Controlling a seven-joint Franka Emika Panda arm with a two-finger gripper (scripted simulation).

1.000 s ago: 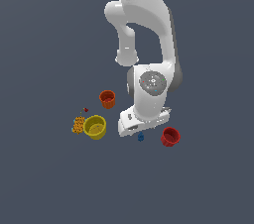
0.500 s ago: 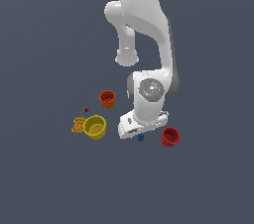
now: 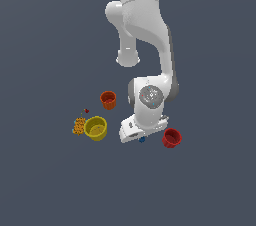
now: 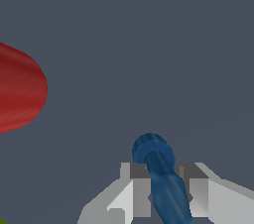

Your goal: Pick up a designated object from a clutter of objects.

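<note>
Tool low over the small blue object, fingers on both sides of it

In the exterior view the white arm bends down to the dark worktop, and the tool is very low; the small blue object shows just under the hand, between the yellow cup and the red cup. The orange cup stands behind, the orange-speckled box is just beside the yellow cup, and a tiny red piece lies near them. In the wrist view the blue object lies between the two grey fingers, its knobbly end pointing away from the hand; the fingers stand close at each side, but contact cannot be told, so whether the tool grasps it or is released is not clear. The red cup is well apart
</note>
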